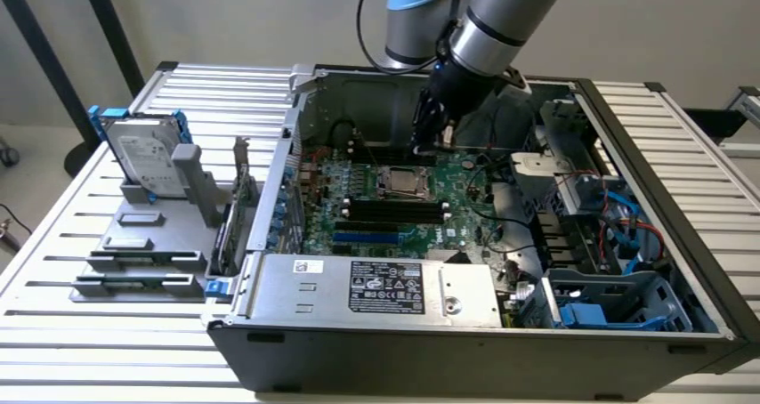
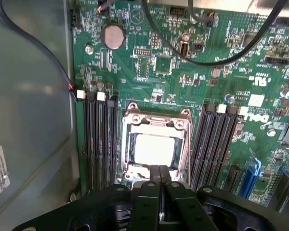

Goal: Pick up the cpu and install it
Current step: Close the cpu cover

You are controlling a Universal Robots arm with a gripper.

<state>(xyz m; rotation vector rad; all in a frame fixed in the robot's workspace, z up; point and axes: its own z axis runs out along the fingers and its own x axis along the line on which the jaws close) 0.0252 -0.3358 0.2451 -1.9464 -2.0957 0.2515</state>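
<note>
One arm reaches down into one open PC case [image 1: 665,333] that lies on a slatted white surface [image 1: 119,351]. Its one claw [image 1: 432,144] is clenched, the two fingers [image 2: 149,192] pressed together with nothing between them, and it hangs just above the edge of the socket [image 2: 127,120].

The one cpu [image 2: 154,149], a flat square with a silver-grey top, lies in that socket on the green board [image 2: 221,62], ringed by the metal frame and apart from the claw. In the exterior view the cpu [image 1: 401,183] sits near the middle of the board.

Two banks of black memory slots [image 2: 100,139] flank the socket, one on each side. One coin cell [image 2: 113,36] sits further up the board, and two blue slots [image 2: 253,178] stand by the near bank.

"DELL" [image 2: 262,118] is printed in white on the board and reads upside down in the wrist view. One power supply [image 1: 380,288] carries a black label, too small to read. Outside the case, at the exterior view's left, one hard drive [image 1: 142,155] stands upright in blue brackets.
</note>
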